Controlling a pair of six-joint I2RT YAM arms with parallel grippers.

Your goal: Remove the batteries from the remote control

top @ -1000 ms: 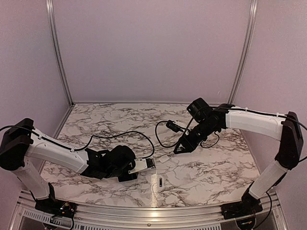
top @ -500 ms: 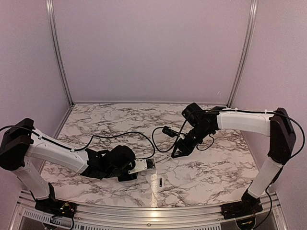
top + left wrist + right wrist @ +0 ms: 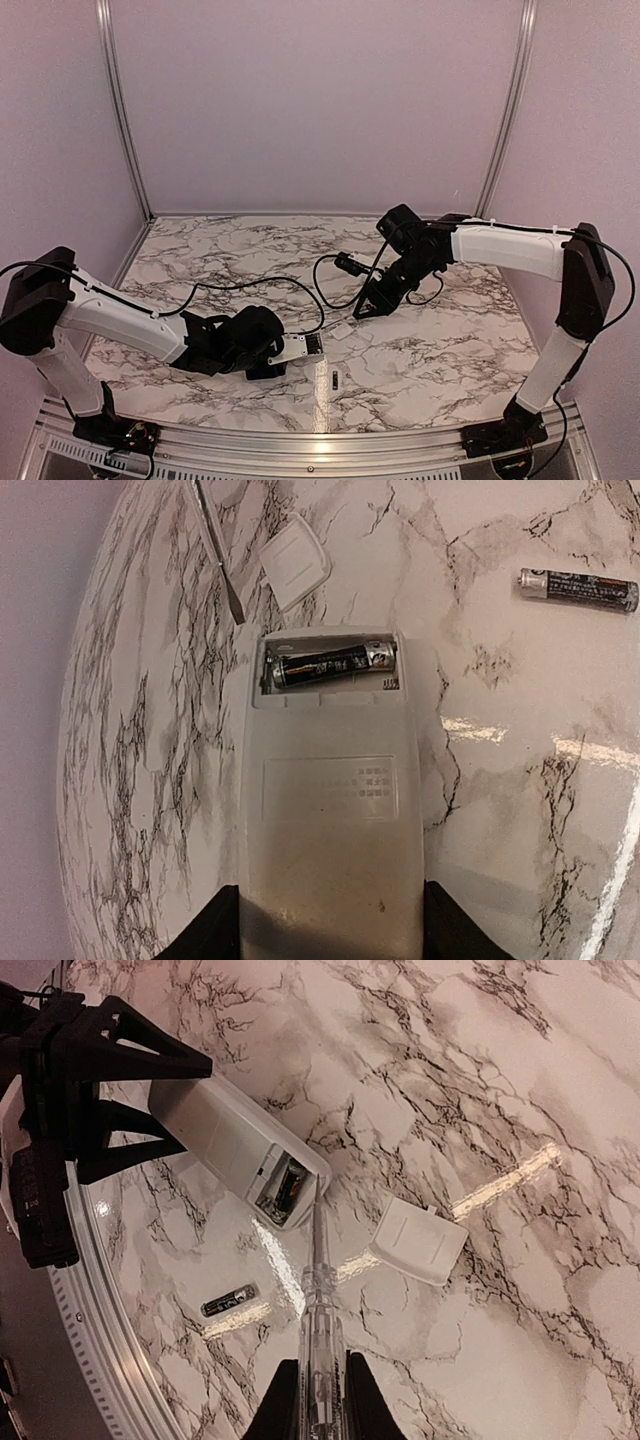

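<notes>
Over the last second the right arm has swung leftward, bringing the right gripper [image 3: 367, 304] closer to the remote; the left arm and what it holds have stayed put. The remote control [image 3: 330, 810] lies flat on the marble table [image 3: 450, 350], near the front edge and left of centre. Its back faces up, and one end is pinched between the fingers of the left gripper [image 3: 330, 925]. The battery bay at its other end is uncovered, and only the seated battery [image 3: 325, 665] shows in it, lying crosswise. The loose battery [image 3: 578, 589] lies on the table off to one side of that open end, apart from the remote. The white cover [image 3: 294, 562] rests just beyond the open end without touching it. The right gripper is clamped on the clear handle of a screwdriver [image 3: 320, 1290], whose thin shaft slants down alongside the cover. Its dark tip sits just beside the bay's corner; whether it touches cannot be made out. A black cable [image 3: 260, 280] loops over the table behind the left arm.
</notes>
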